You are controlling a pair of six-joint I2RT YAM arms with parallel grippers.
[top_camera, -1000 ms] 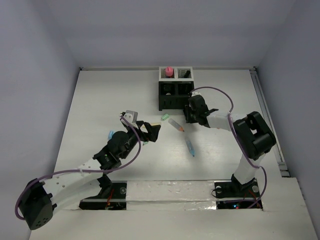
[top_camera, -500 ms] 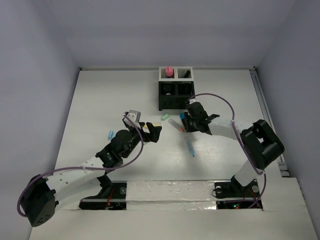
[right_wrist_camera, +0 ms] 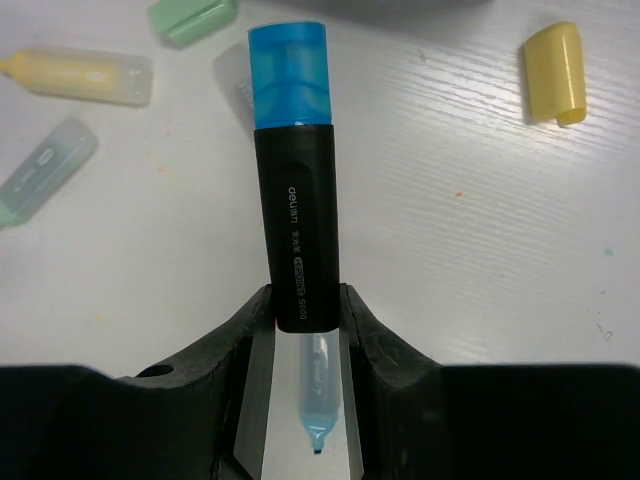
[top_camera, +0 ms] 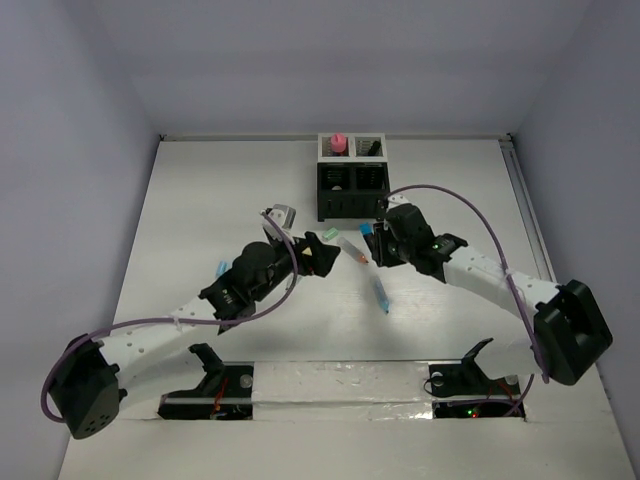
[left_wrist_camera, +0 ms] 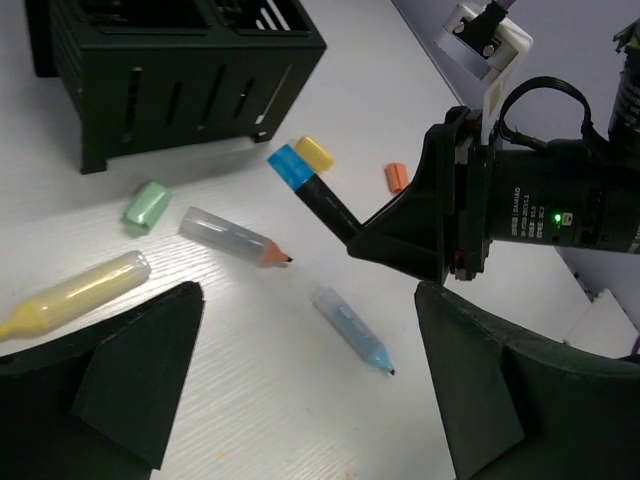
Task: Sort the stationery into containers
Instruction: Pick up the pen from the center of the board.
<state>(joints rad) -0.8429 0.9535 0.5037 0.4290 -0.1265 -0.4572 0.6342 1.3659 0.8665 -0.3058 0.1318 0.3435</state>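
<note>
Right claw [right_wrist_camera: 305,300] clamped on a black marker [right_wrist_camera: 295,200] with blue cap, over the desk [top_camera: 200,200] centre, near the organizer [top_camera: 350,190] at the far edge; left claw [left_wrist_camera: 310,370] wide open, empty

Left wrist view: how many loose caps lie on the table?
3: green cap near the black organizer, yellow cap beside the blue end of the held marker, orange cap right of it. Others may be hidden.
</note>
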